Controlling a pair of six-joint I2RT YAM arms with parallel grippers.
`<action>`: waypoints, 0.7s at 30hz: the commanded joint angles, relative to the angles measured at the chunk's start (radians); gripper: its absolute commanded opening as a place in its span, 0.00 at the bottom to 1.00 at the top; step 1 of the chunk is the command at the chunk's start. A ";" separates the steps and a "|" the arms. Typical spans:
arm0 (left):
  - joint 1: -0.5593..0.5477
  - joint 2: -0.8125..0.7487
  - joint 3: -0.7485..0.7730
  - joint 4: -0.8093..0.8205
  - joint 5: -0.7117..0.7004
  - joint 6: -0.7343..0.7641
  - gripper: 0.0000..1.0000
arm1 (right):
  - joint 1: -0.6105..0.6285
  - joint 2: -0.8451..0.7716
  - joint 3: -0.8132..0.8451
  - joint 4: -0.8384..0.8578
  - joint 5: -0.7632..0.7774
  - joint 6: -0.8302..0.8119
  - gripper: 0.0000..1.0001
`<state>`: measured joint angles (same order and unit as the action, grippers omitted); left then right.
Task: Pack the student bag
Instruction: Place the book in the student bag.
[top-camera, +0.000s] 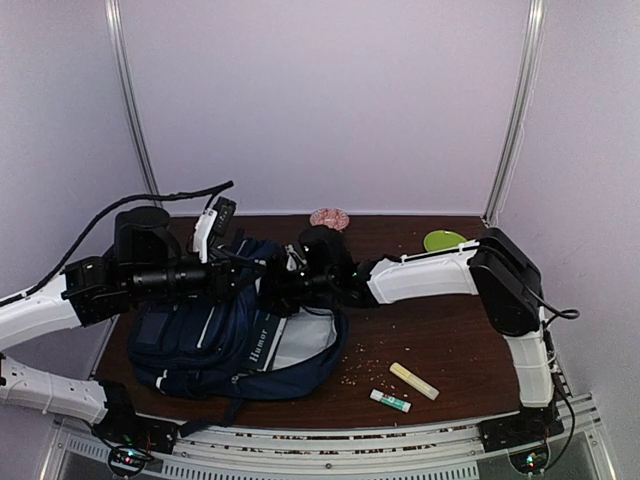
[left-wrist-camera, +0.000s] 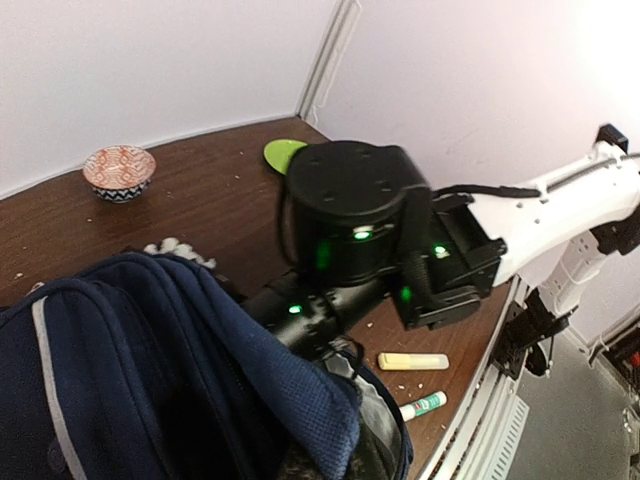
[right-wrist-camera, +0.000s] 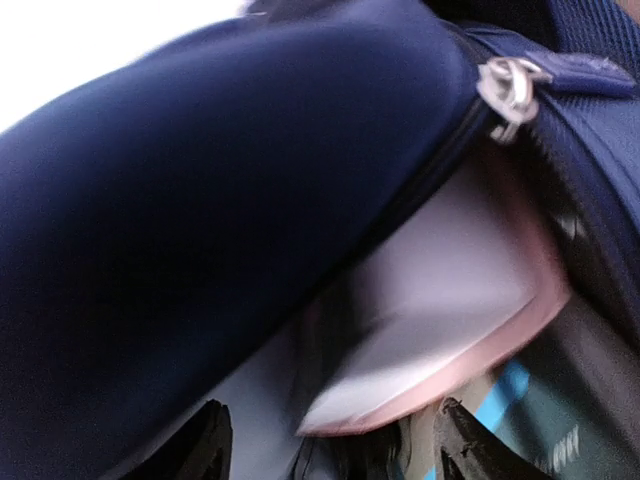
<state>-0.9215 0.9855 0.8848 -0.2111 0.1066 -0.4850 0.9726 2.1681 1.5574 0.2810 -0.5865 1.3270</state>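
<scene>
Student bag lies slumped on the left half of the brown table, its mouth facing far and right. Both arms meet at that mouth. The right gripper reaches in from the right under the navy flap, its fingers spread apart and grasping nothing. Just ahead of them sits a pale flat item with a pinkish edge, and a metal zip pull hangs above. The left gripper is at the far rim of the opening; fabric hides its fingers, so I cannot tell its state.

On the right of the table lie a yellow stick and a green-capped tube, among scattered crumbs. A patterned bowl and a green dish sit by the far wall. Pale walls enclose the table.
</scene>
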 joint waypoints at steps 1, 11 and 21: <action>0.055 -0.086 -0.023 0.137 -0.125 -0.040 0.00 | -0.012 -0.144 -0.056 0.050 -0.011 -0.062 0.70; 0.094 -0.113 -0.020 0.106 -0.139 -0.031 0.00 | -0.018 -0.270 -0.141 -0.082 0.046 -0.188 0.68; 0.095 -0.138 -0.019 0.089 0.039 -0.007 0.00 | 0.018 -0.128 -0.042 -0.095 0.086 -0.140 0.47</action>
<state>-0.8375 0.8898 0.8551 -0.2157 0.0654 -0.5163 0.9718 1.9717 1.4582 0.1909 -0.5468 1.1599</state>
